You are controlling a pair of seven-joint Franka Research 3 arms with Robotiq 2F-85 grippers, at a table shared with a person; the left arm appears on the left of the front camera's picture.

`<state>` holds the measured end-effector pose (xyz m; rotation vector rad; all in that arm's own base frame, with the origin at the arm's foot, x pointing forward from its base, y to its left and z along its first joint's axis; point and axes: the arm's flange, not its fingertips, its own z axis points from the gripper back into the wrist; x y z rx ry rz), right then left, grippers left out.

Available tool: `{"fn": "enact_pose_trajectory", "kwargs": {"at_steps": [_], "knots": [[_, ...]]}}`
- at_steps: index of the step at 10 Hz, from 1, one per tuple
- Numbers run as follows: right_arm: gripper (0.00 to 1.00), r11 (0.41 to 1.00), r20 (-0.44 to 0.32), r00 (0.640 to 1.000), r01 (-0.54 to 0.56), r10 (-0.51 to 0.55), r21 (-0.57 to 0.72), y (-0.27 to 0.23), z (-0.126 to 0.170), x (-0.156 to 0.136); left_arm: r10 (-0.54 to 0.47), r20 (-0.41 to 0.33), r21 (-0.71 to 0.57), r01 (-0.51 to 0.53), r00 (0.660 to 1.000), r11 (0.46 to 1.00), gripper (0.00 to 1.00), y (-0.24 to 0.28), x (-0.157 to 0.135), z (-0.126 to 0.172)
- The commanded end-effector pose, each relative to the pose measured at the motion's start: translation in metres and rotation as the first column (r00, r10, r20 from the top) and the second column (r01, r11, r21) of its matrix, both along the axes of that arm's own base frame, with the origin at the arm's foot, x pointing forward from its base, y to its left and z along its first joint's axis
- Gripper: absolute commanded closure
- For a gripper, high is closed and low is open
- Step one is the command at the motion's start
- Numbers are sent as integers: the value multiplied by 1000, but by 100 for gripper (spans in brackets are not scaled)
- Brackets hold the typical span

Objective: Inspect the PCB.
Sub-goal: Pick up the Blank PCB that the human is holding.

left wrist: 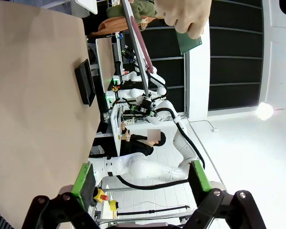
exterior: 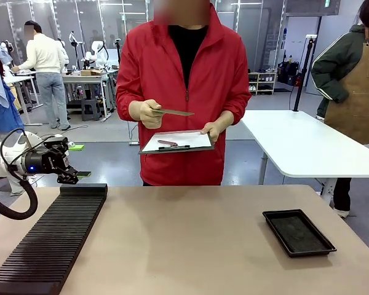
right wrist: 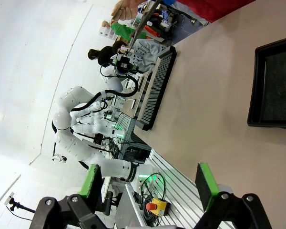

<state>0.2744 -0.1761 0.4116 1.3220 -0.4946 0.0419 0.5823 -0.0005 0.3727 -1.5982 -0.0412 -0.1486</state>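
Across the table a person in a red jacket holds the PCB (exterior: pixel 174 112), a thin green board, edge-on in one gloved hand at chest height. In the left wrist view the PCB (left wrist: pixel 189 42) shows as a green corner under that hand (left wrist: pixel 183 14). The other hand holds a white-papered clipboard (exterior: pixel 176 142) just below the board. My left gripper (exterior: pixel 80 175) hovers open over the far end of the black slotted rack, well short of the person. Its green pads (left wrist: pixel 83 179) stand wide apart around nothing. My right gripper (right wrist: pixel 148 186) is open too, with nothing between its fingers.
A long black slotted rack (exterior: pixel 55 236) lies along the table's left side. A shallow black tray (exterior: pixel 298 232) sits at the right, also seen as the tray (right wrist: pixel 276 86) from the right wrist. A white table (exterior: pixel 301 144) stands behind, with a person in an apron beside it.
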Motion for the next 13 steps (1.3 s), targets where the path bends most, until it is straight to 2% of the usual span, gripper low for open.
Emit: {"fn": "enact_pose_trajectory", "kwargs": {"at_steps": [1,3,4,6,7,10,12,13], "knots": [[0,1000,16,1000,1,-1,9,0,1,0,30,3,-17,-30,1000,999,0,4,-4,18],[0,1000,16,1000,1,-1,9,0,1,0,37,-32,-15,-37,999,999,0,22,-62,31],[0,1000,16,1000,1,-1,9,0,1,0,56,-5,-6,-56,998,998,0,36,-95,35],[0,1000,16,1000,1,-1,9,0,1,0,100,-37,19,-99,994,995,0,54,-148,27],[0,1000,16,1000,1,-1,9,0,1,0,87,-43,38,-86,995,996,0,62,-174,20],[0,1000,16,1000,1,-1,9,0,1,0,46,-23,59,-45,999,997,0,92,-216,9],[0,1000,16,1000,1,-1,9,0,1,0,58,-9,0,-58,998,998,0,106,-230,11],[0,1000,16,1000,1,-1,9,0,1,0,42,-3,18,-42,999,999,0,109,-231,10]]}}
